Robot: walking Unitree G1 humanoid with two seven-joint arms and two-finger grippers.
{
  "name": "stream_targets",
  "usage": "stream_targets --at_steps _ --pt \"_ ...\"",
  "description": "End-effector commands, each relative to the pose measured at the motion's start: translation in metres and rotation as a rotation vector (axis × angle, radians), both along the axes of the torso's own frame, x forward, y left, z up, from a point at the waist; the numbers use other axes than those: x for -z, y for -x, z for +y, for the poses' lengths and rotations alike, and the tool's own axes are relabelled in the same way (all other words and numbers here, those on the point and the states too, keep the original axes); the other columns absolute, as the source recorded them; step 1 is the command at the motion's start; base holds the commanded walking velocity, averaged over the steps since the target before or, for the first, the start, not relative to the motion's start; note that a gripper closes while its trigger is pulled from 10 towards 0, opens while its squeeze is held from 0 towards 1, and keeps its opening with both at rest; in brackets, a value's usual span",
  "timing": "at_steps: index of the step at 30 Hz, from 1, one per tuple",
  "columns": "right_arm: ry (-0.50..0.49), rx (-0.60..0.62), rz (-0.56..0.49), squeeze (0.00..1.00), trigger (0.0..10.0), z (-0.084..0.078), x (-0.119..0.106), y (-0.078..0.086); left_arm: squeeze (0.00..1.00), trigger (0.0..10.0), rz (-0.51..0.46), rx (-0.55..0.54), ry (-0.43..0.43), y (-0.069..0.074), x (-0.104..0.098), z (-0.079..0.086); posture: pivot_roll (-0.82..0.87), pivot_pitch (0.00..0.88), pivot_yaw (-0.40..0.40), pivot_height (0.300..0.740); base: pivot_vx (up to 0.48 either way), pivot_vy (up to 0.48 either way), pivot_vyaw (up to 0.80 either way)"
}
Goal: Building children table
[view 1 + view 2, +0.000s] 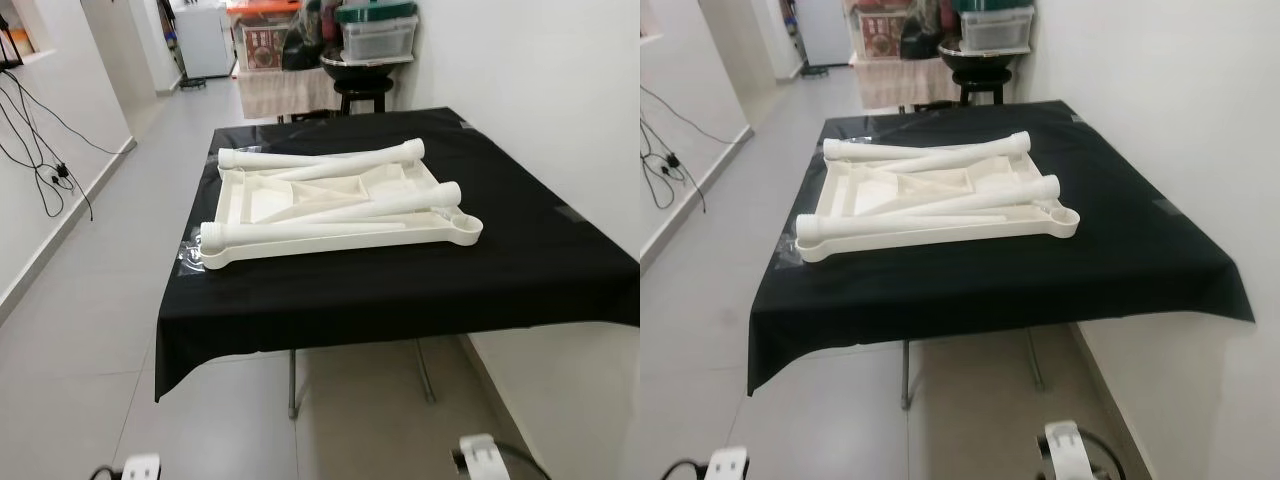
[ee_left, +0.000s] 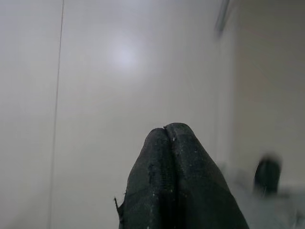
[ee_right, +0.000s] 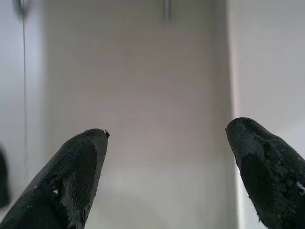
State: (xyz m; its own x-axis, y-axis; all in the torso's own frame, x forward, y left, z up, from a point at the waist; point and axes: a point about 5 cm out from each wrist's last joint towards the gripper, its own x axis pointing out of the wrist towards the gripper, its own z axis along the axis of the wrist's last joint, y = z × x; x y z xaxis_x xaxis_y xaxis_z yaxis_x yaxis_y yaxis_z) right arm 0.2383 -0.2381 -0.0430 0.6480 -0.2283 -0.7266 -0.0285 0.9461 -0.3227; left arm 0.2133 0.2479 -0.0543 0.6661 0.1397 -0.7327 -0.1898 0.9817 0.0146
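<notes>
Our left end effector hung pressed together, empty, over blurred floor. The cream tabletop lay upside down on the black-draped table, legs across it. Our right end effector gaped wide, empty.

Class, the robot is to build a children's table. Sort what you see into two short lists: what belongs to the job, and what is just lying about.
For the job:
- upturned white tabletop
- loose white legs lying across it
- left gripper, shut
- right gripper, open

Lying about:
- black-covered table as the work surface
- storage boxes
- black stool
- wall cables
</notes>
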Motion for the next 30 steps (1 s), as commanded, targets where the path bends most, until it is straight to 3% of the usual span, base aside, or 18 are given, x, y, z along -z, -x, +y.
stream_targets --at_steps 1,2,4,6,9,11,12,13,14,15,16,17,18,19,20,21,24,30 --pt "0.035 -0.082 -0.102 0.0 10.0 0.007 -0.019 -0.026 0.0 10.0 -0.129 0.016 -0.006 -0.025 -0.021 0.008 -0.1 0.0 0.019 0.74 0.0 0.0 0.0" --pt "0.045 -0.132 -0.133 0.0 10.0 0.013 -0.027 -0.037 0.0 10.0 -0.179 0.056 -0.009 -0.037 -0.03 0.006 -0.1 0.0 0.018 0.74 0.0 0.0 0.0" --pt "0.05 -0.173 -0.165 0.0 10.0 0.017 -0.035 -0.047 0.0 10.0 -0.225 0.113 -0.011 -0.048 -0.039 0.002 -0.1 0.0 0.017 0.74 0.0 0.0 0.0" --pt "0.05 -0.173 -0.165 0.0 10.0 0.017 -0.035 -0.047 0.0 10.0 -0.225 0.113 -0.011 -0.048 -0.039 0.002 -0.1 0.0 0.017 0.74 0.0 0.0 0.0" --pt "0.068 -0.254 -0.27 0.0 10.0 0.019 -0.068 -0.078 0.0 10.0 -0.409 0.419 0.093 -0.075 -0.069 -0.024 -0.11 0.0 0.004 0.74 0.0 0.0 0.0" --pt "0.068 -0.254 -0.27 0.0 10.0 0.019 -0.068 -0.078 0.0 10.0 -0.409 0.419 0.093 -0.075 -0.069 -0.024 -0.11 0.0 0.004 0.74 0.0 0.0 0.0" --pt "0.046 -0.266 -0.307 0.0 10.0 0.019 -0.079 -0.086 0.0 10.0 -0.461 0.513 0.134 -0.08 -0.078 -0.032 -0.11 0.0 0.003 0.74 0.0 0.0 0.0" --pt "0.046 -0.266 -0.307 0.0 10.0 0.019 -0.079 -0.086 0.0 10.0 -0.461 0.513 0.134 -0.08 -0.078 -0.032 -0.11 0.0 0.003 0.74 0.0 0.0 0.0" --pt "-0.038 -0.333 -0.354 0.0 10.0 0.027 -0.09 -0.094 0.0 10.0 -0.517 0.626 0.186 -0.082 -0.089 -0.043 -0.11 0.0 0.005 0.74 0.0 0.0 0.0" --pt "-0.038 -0.333 -0.354 0.0 10.0 0.027 -0.09 -0.094 0.0 10.0 -0.517 0.626 0.186 -0.082 -0.089 -0.043 -0.11 0.0 0.005 0.74 0.0 0.0 0.0" --pt "-0.133 -0.436 -0.393 0.0 10.0 0.039 -0.098 -0.098 0.0 10.0 -0.564 0.742 0.235 -0.081 -0.099 -0.056 -0.11 0.0 0.0 0.74 0.0 0.0 0.0" --pt "-0.213 -0.586 -0.421 0.0 10.0 0.056 -0.105 -0.096 0.0 10.0 -0.598 0.848 0.265 -0.078 -0.108 -0.069 -0.11 0.0 -0.002 0.74 0.0 0.0 0.0" --pt "-0.213 -0.586 -0.421 0.0 10.0 0.056 -0.105 -0.096 0.0 10.0 -0.598 0.848 0.265 -0.078 -0.108 -0.069 -0.11 0.0 -0.002 0.74 0.0 0.0 0.0" --pt "-0.282 -0.736 -0.428 0.0 10.0 0.071 -0.107 -0.089 0.0 10.0 -0.619 0.929 0.284 -0.074 -0.113 -0.081 -0.11 0.0 -0.001 0.74 0.0 0.0 0.0" --pt "-0.282 -0.736 -0.428 0.0 10.0 0.071 -0.107 -0.089 0.0 10.0 -0.619 0.929 0.284 -0.074 -0.113 -0.081 -0.11 0.0 -0.001 0.74 0.0 0.0 0.0" --pt "-0.32 -0.84 -0.431 0.0 10.0 0.082 -0.108 -0.08 0.0 10.0 -0.638 0.982 0.294 -0.07 -0.117 -0.091 -0.12 0.0 -0.002 0.74 0.0 0.0 0.0" --pt "-0.4 -0.914 -0.449 0.0 10.0 0.095 -0.109 -0.065 0.0 10.0 -0.677 1.036 0.315 -0.062 -0.123 -0.107 -0.12 0.0 -0.001 0.74 0.0 0.0 0.0" --pt "-0.496 -0.91 -0.512 0.0 10.0 0.106 -0.118 -0.05 0.0 10.0 -0.741 1.031 0.305 -0.054 -0.131 -0.119 -0.12 0.0 0.002 0.74 0.0 0.0 0.0"
